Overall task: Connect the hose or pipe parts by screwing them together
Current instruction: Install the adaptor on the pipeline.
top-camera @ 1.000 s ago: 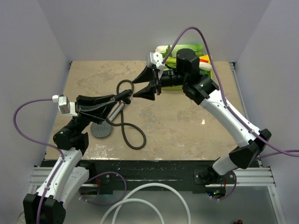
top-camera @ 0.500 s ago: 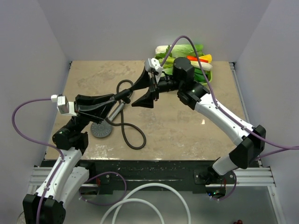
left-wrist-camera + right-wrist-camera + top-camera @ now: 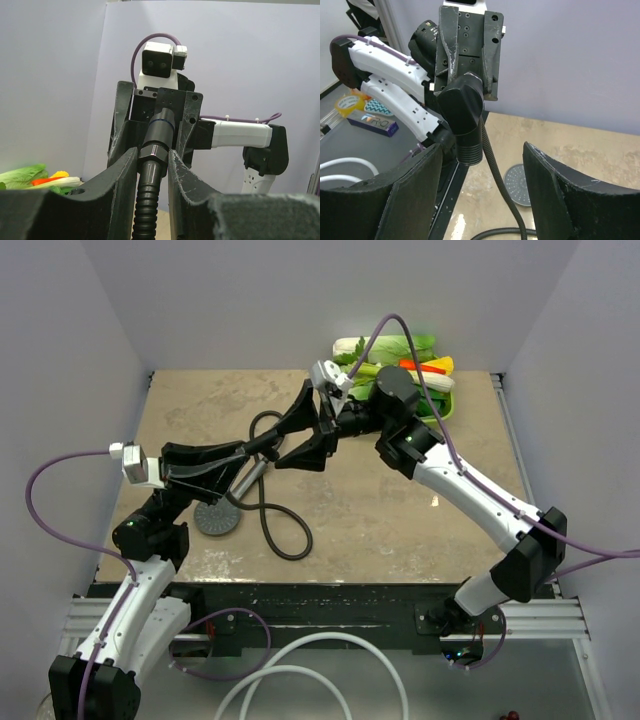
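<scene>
Right, starting from the left edge of the bench: my left tool (image 3: 262,447) is raised above the bench and nearly closed, clamped on the end of the hose (image 3: 148,200) just below its nut. The rest of the hose hangs down from there and lies in loose loops across the left half of the bench.

Under that arm, near the front left corner, the shower head (image 3: 217,519) lies flat with its round face up and its handle pointing toward the back edge. I can't tell whether the hose is already joined to that handle.

At the held hose end sits the small black fitting (image 3: 461,102), with a ribbed collar (image 3: 469,147) facing my right wrist camera. My right tool (image 3: 283,442) stands wide open with a finger on each side of the fitting. Neither finger touches it, so that tool holds nothing.

The fitting looks hard, light and fairly smooth, so I expect it could slip on its plain faces. I'd take it on the ribbed collar, where the fingers can bite for turning. The hose is soft and will flop and wind up as I twist. It needs holding close behind the nut, as the left tool has it.

Some toy vegetables (image 3: 400,360) sit at the back right corner, well apart from all this.
</scene>
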You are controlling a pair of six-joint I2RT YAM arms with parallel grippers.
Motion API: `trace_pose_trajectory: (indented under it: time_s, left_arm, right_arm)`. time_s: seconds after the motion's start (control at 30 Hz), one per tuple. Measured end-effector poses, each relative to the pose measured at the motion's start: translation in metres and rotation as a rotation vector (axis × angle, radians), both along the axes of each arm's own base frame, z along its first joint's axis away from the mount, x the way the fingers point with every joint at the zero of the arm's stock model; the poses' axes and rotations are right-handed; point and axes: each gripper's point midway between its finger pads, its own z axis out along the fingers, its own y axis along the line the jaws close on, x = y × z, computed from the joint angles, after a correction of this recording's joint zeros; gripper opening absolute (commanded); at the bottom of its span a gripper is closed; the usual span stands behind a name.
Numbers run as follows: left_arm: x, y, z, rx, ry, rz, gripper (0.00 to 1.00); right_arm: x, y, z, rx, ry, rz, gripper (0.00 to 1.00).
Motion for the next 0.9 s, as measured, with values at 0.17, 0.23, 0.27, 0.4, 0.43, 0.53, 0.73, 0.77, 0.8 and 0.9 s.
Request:
trace_pose_trajectory:
  time_s: [0.17, 0.23, 0.27, 0.4, 0.43, 0.53, 0.73, 0.77, 0.8, 0.9]
  left_arm:
    - [0.000, 0.000, 0.000, 0.000, 0.000, 0.000, 0.00]
    - [0.000, 0.000, 0.001, 0.000, -0.002, 0.000, 0.00]
    - [0.000, 0.000, 0.001, 0.000, -0.003, 0.000, 0.00]
    - [-0.001, 0.000, 0.003, -0.002, -0.006, 0.001, 0.00]
    - [-0.001, 0.000, 0.003, -0.003, -0.007, 0.001, 0.00]
    - [-0.002, 0.000, 0.005, -0.003, -0.010, 0.001, 0.00]
    - [-0.002, 0.001, 0.007, -0.005, -0.016, 0.001, 0.00]
    - [-0.002, 0.001, 0.007, -0.004, -0.016, 0.001, 0.00]
    - [-0.002, 0.001, 0.006, -0.004, -0.015, 0.001, 0.00]
    - [-0.003, 0.001, 0.007, -0.005, -0.018, 0.001, 0.00]
  right_arm:
    - [0.006, 0.001, -0.006, -0.047, -0.035, -0.021, 0.64]
    - [0.011, 0.000, -0.007, -0.068, -0.059, -0.041, 0.63]
    - [0.012, -0.001, -0.008, -0.077, -0.071, -0.049, 0.60]
    - [0.020, -0.006, -0.011, -0.114, -0.099, -0.079, 0.59]
    - [0.022, -0.008, -0.013, -0.124, -0.106, -0.085, 0.59]
    - [0.029, -0.009, -0.019, -0.158, -0.123, -0.100, 0.52]
    - [0.047, -0.004, -0.038, -0.212, -0.125, -0.132, 0.24]
    - [0.050, -0.002, -0.040, -0.210, -0.126, -0.138, 0.21]
    - [0.053, -0.001, -0.041, -0.208, -0.127, -0.144, 0.18]
    - [0.057, 0.003, -0.042, -0.183, -0.131, -0.154, 0.10]
